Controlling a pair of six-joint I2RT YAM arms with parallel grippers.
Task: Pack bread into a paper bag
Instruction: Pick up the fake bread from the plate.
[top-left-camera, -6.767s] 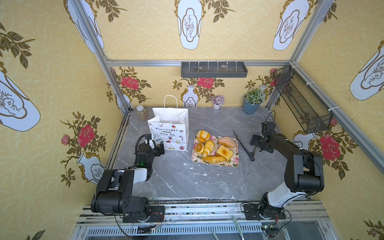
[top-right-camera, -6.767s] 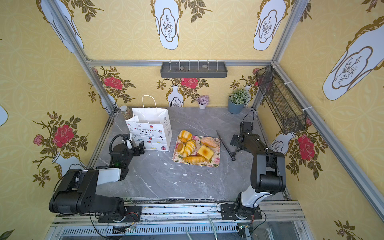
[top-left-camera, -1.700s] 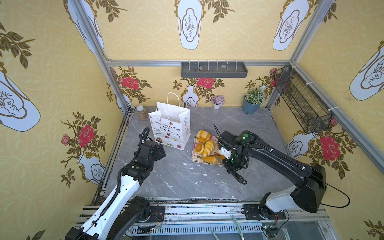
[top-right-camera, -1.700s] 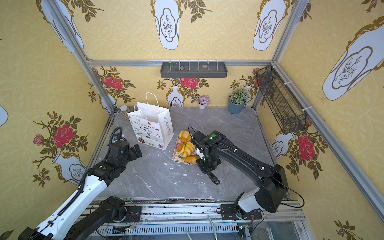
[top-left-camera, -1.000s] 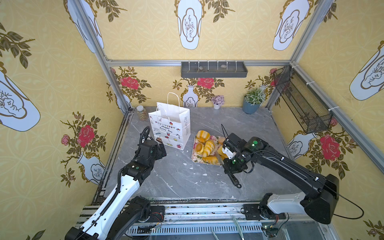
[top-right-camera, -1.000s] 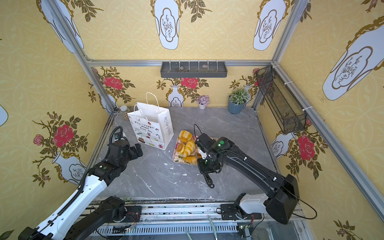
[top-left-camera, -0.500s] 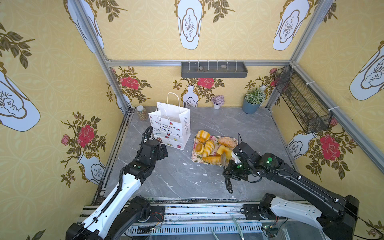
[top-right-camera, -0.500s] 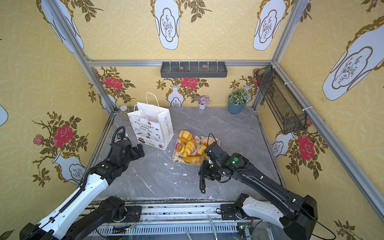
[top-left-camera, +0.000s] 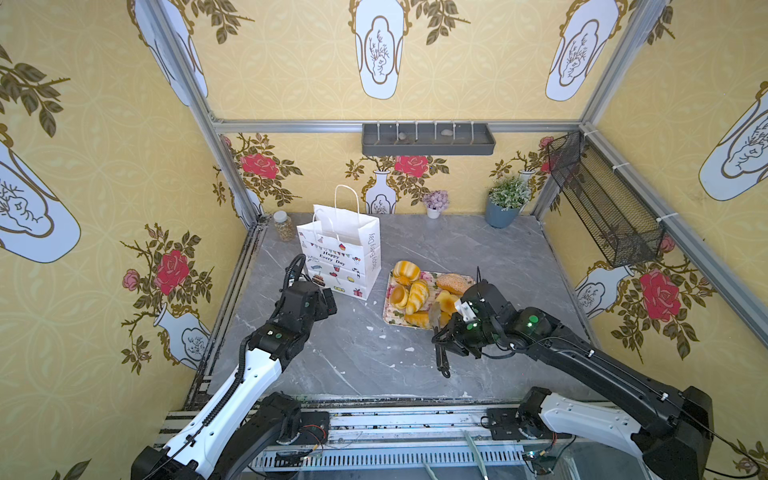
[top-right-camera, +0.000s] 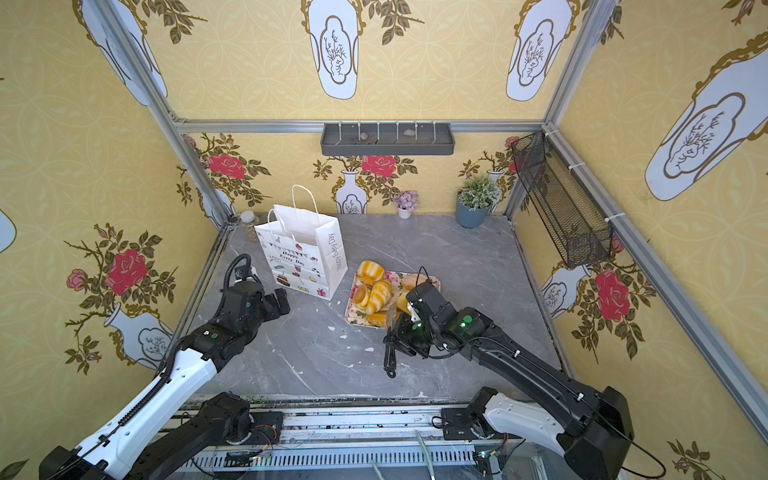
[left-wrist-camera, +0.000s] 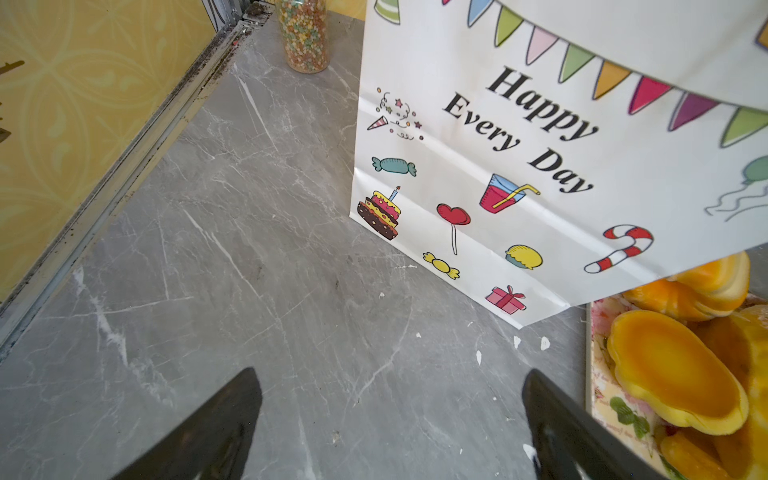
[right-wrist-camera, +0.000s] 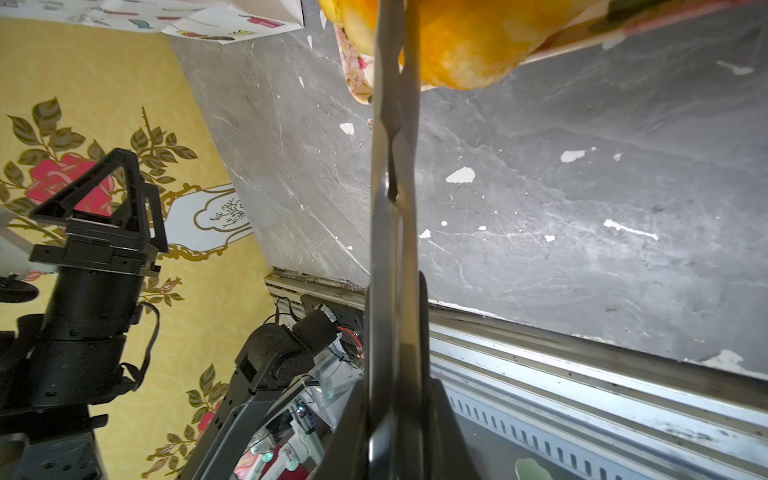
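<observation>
The white paper bag (top-left-camera: 340, 253) (top-right-camera: 301, 253) printed "Happy Every Day" stands upright at the back left, mouth open. Several pieces of bread (top-left-camera: 415, 291) lie on a floral tray (top-left-camera: 388, 320) to its right. My left gripper (top-left-camera: 328, 301) (left-wrist-camera: 390, 382) hovers open and empty just in front of the paper bag (left-wrist-camera: 519, 145). Over the tray's front edge, my right gripper (top-left-camera: 446, 332) (right-wrist-camera: 395, 415) is shut on black tongs (top-left-camera: 441, 357) (right-wrist-camera: 392, 208). The tongs' arms are pressed together, with their tips at the long loaf (top-left-camera: 417, 319) (right-wrist-camera: 465, 45).
A jar (top-left-camera: 284, 224) stands behind the bag by the left wall. A potted plant (top-left-camera: 503, 203) and a small purple flower pot (top-left-camera: 435, 203) stand along the back wall. A wire basket (top-left-camera: 602, 208) hangs on the right wall. White flecks dot the grey tabletop.
My right arm has moved up and to the left with the tongs, which now point at the tray's front edge. The left gripper has risen and drawn back slightly from the bag.
</observation>
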